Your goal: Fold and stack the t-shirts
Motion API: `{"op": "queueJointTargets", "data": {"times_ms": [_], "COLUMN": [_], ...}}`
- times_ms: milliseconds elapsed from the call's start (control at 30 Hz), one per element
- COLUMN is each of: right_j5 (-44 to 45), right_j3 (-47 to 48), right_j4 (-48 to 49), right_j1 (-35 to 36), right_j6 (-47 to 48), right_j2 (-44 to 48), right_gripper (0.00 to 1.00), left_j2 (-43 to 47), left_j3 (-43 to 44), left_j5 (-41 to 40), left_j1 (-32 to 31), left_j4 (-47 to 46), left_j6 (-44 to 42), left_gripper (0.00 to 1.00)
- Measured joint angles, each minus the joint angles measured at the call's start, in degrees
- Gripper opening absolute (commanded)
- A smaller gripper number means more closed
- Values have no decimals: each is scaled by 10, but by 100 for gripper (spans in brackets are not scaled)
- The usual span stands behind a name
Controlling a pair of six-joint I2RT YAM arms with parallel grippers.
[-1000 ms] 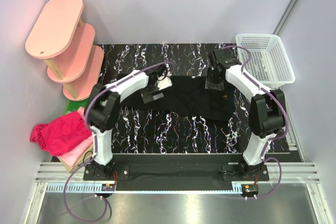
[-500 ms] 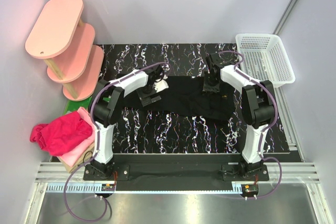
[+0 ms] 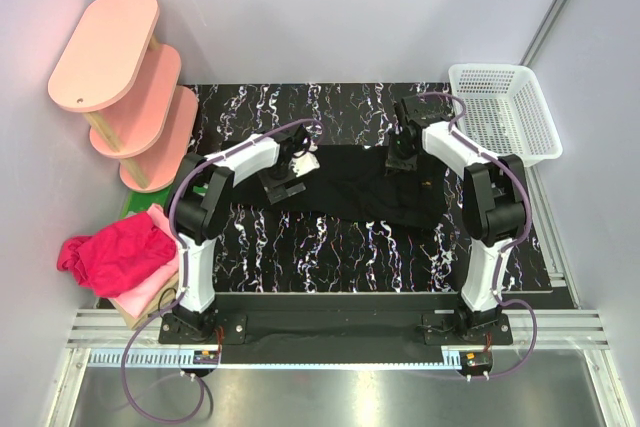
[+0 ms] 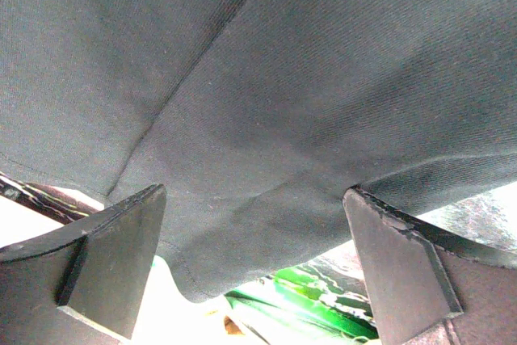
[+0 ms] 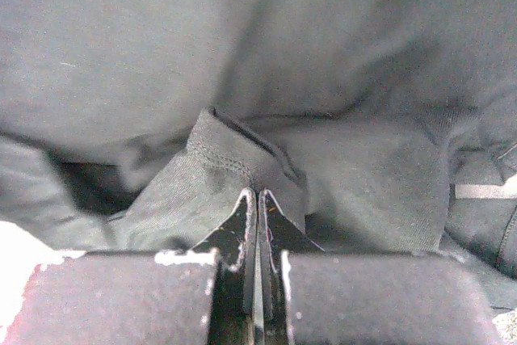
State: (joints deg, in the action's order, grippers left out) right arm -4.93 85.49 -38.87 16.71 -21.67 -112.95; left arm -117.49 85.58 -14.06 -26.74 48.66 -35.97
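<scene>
Left arm (image 3: 225,172) and right arm (image 3: 468,162) both reach toward the far side, elbows bent, wrists tipped down. Left hand (image 3: 287,179) has its fingers spread wide apart, while right hand (image 3: 403,154) is pinched fully together, tips meeting.

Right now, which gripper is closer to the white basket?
Right. The right gripper is at the far edge of the black t-shirt, just left of the white basket; the left gripper is over the shirt's opposite end, farther away.
</scene>
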Motion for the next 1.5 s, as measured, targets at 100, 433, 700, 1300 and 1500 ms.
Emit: {"op": "queueJointTargets", "data": {"times_ms": [100, 433, 700, 1300, 1500], "right_j5": [-7, -6, -11, 98, 79], "right_j3": [28, 275, 272, -15, -48], "right_j4": [-5, -57, -82, -61, -29], "right_j1": [0, 0, 0, -6, -11], "right_j6": [0, 12, 22, -13, -26], "right_j2": [6, -45, -111, 116, 70], "right_gripper": [0, 0, 68, 58, 56], "left_j2": [2, 16, 21, 71, 71], "left_j3": [-3, -25, -31, 38, 43], "left_j5": [0, -1, -3, -23, -17], "left_j1": [0, 0, 1, -13, -54], "left_j4": [-3, -21, -22, 27, 25], "left_j6": [0, -5, -14, -30, -27], "left_gripper": [99, 99, 99, 99, 99]}}
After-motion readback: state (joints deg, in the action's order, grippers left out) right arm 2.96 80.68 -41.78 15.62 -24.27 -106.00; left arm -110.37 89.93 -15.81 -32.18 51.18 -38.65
